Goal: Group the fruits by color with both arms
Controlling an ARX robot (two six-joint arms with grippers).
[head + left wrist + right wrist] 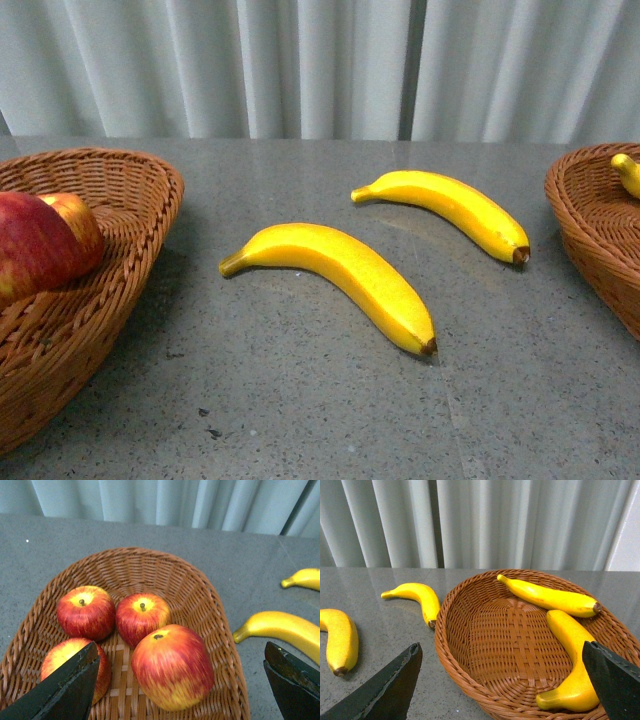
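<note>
Two yellow bananas lie on the grey table in the front view, a near one (340, 280) and a far one (450, 210). The left wicker basket (120, 190) holds red apples (40, 245). In the left wrist view several apples lie in it, the nearest (172, 667) below my open left gripper (182, 687). The right basket (585, 215) shows a banana tip (627, 172). In the right wrist view it holds two bananas, one at the far rim (550, 597) and a nearer one (572, 660). My right gripper (502, 692) hangs open and empty over it. Neither arm shows in the front view.
Pale curtains hang behind the table. The two table bananas also show in the left wrist view (282, 630) and in the right wrist view (420, 597), beside each basket's rim (445, 640).
</note>
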